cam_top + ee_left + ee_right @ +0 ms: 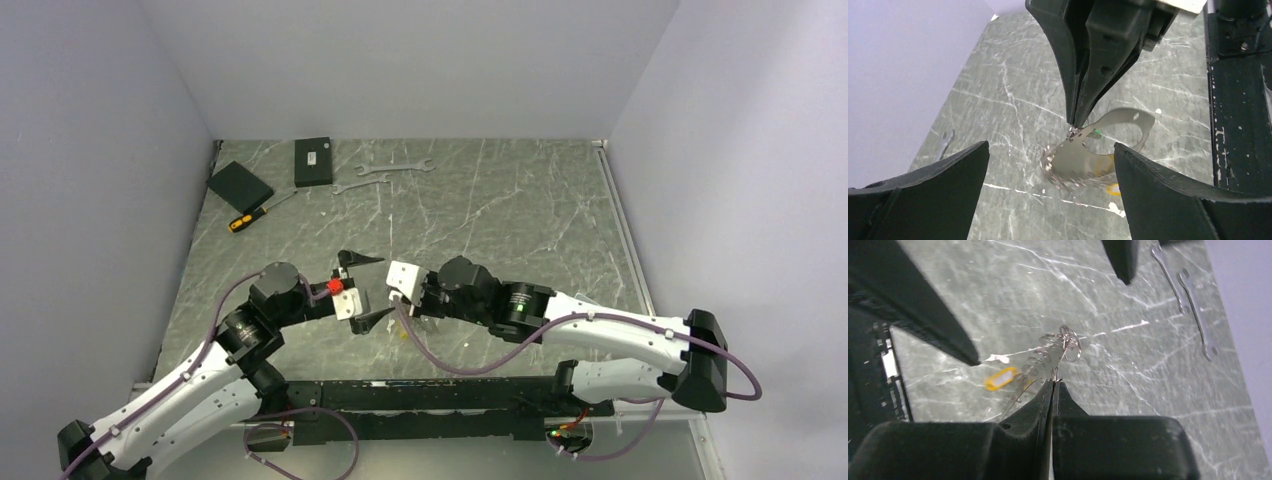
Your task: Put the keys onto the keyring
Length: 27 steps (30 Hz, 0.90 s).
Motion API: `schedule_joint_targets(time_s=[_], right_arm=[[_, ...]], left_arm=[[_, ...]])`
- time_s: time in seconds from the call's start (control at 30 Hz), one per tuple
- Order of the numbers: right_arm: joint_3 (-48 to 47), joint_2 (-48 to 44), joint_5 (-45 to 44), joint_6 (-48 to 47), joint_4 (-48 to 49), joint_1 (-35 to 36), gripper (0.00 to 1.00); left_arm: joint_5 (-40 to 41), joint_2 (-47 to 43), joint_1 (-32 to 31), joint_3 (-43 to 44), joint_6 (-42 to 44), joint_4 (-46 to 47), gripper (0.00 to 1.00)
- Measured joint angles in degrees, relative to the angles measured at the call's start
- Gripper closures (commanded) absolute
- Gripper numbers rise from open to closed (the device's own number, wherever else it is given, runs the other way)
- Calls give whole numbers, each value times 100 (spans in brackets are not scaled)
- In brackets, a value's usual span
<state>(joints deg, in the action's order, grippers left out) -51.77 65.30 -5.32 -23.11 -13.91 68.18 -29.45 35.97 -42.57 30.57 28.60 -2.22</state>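
Over the marbled table (520,210), right tool (1054,382) pinches the keys (1045,357) — left tool (387,287) gapes wide.

grippers facing at mid-table (520,220), tools behind
the keys (1045,360) hang from the right gripper (1054,385), just beside the left gripper (370,288) and its spread jaws; two wrenches (397,168) lie far back, right of the box (313,162).

Grey marbled table (500,220), two wrenches (395,167), black box (313,161), black pad (239,184), screwdriver (255,214), yellow tag (1001,378)

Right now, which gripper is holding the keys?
The right gripper: its jaws are shut on the keys. The left gripper is wide open, holding nothing.
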Motion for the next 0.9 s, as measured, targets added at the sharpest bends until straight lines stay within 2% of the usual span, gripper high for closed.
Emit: schedule_joint_targets(time_s=[0.3, 0.43, 0.53, 0.7, 0.83, 0.9], right_arm=[[-428, 675, -1147, 863, -208, -452, 100], [-1067, 911, -1294, 1521, -651, -957, 100], [-1419, 962, -1392, 2028, -868, -1241, 100], [-1943, 1121, -1539, 2710, -1294, -1381, 100], [-2437, 1449, -1526, 3270, -1718, -1556, 100], [-2583, 1563, -1526, 3462, -1912, -1655, 100]], left_arm=[[796, -63, 0, -527, -1296, 787, 1], [1036, 422, 0, -468, -2129, 1202, 1], [1228, 1071, 0, -219, -3104, 1469, 1], [931, 2022, -48, -109, -4216, 2573, 1], [671, 2605, -181, -114, -4597, 3418, 0], [529, 2785, -240, -111, -4636, 3672, 6]])
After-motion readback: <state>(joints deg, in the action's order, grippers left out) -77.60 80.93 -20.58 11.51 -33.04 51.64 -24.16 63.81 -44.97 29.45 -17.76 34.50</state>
